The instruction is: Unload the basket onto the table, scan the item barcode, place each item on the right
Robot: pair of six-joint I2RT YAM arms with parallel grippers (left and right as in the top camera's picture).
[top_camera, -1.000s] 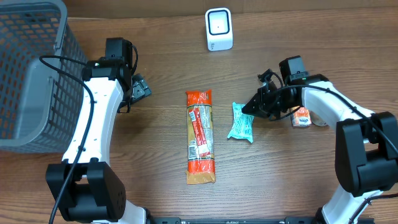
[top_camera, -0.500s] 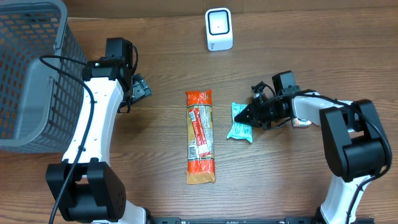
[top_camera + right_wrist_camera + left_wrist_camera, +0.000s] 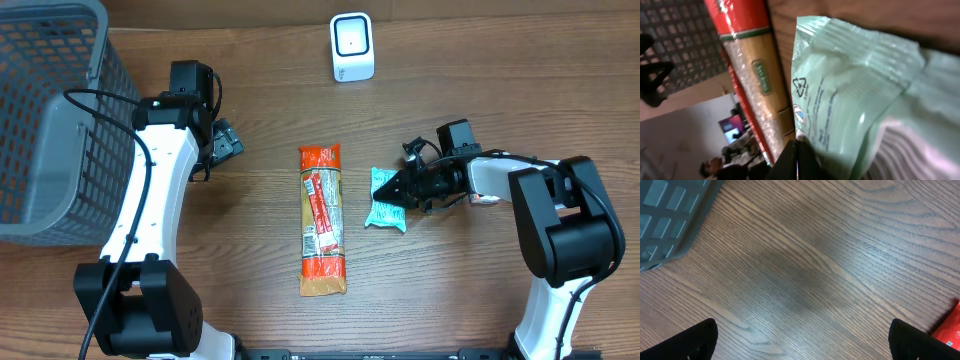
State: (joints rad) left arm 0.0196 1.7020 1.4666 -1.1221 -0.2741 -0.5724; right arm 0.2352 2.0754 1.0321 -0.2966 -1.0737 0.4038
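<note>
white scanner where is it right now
In the overhead view the white scanner stands at top centre, beyond the far end of the long red-topped packet.

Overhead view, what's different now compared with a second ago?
The right arm swung round and lowered, and its shut right tool slid a little left and toward the near edge, its tip now over the green packet. Nothing was taken hold of or let go. The packet, the long snack pack, the scanner, the basket and the open left tool stayed put.
</note>
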